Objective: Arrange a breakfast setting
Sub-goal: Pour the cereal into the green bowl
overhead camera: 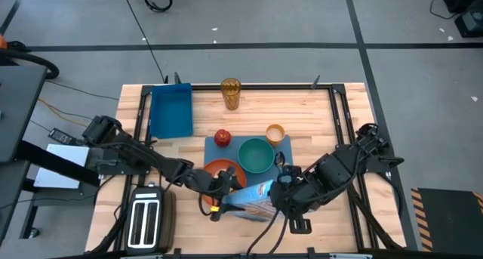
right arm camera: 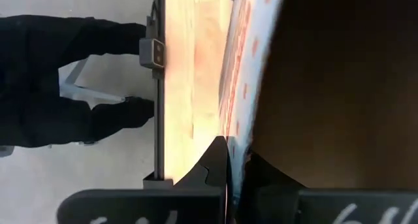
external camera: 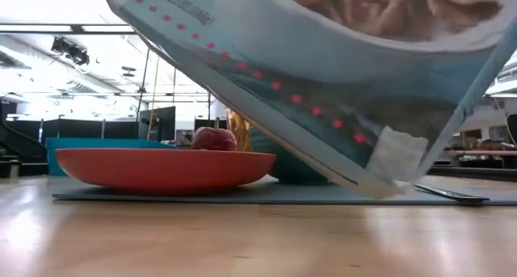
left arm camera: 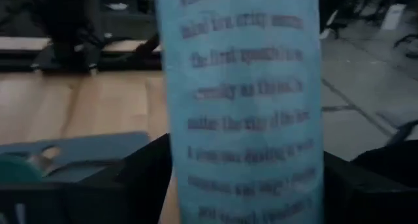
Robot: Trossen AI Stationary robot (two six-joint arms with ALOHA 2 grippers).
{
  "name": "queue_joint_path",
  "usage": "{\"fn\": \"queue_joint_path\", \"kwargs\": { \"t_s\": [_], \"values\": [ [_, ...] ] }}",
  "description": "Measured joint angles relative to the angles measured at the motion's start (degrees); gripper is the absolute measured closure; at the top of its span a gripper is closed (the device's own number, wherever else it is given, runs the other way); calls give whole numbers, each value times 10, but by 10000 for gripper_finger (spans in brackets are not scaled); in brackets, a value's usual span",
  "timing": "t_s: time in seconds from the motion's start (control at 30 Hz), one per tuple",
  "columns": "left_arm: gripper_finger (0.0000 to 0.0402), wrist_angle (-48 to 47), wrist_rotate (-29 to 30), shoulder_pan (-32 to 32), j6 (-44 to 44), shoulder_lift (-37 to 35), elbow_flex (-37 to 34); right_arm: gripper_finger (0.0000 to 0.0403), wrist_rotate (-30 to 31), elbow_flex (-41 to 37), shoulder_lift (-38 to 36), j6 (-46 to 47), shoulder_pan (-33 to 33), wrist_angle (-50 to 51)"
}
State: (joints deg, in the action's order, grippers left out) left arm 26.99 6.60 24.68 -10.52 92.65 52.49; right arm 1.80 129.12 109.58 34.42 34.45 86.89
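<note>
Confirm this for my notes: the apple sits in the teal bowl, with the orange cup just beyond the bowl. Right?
Not quite. In the high view the apple rests on the blue placemat beside the teal bowl, not in it. The orange cup does stand just beyond the bowl.

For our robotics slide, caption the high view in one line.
Both grippers meet at a light-blue cereal box beside the orange plate on the blue placemat.
</note>
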Motion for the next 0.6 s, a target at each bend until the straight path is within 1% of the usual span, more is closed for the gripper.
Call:
{"fn": "queue_joint_path", "kwargs": {
  "t_s": [0.1, 0.2, 0.4, 0.53, 0.6],
  "values": [
    [145, -2, -16, -1, -7, 6, 0, 395, 1, 0, 0, -1, 3, -3],
    [178, 3, -23, 0, -6, 11, 1, 395, 1, 0, 0, -1, 3, -4],
    [283, 1, -23, -2, 12, 11, 1, 391, -1, 0, 0, -2, 6, -8],
    [353, 4, -23, -4, 22, 11, 1, 372, 3, 0, -1, 6, 9, -8],
    [381, 1, -23, -4, 22, 11, 1, 359, 3, 0, -2, 17, 10, -8]
  ]
}}
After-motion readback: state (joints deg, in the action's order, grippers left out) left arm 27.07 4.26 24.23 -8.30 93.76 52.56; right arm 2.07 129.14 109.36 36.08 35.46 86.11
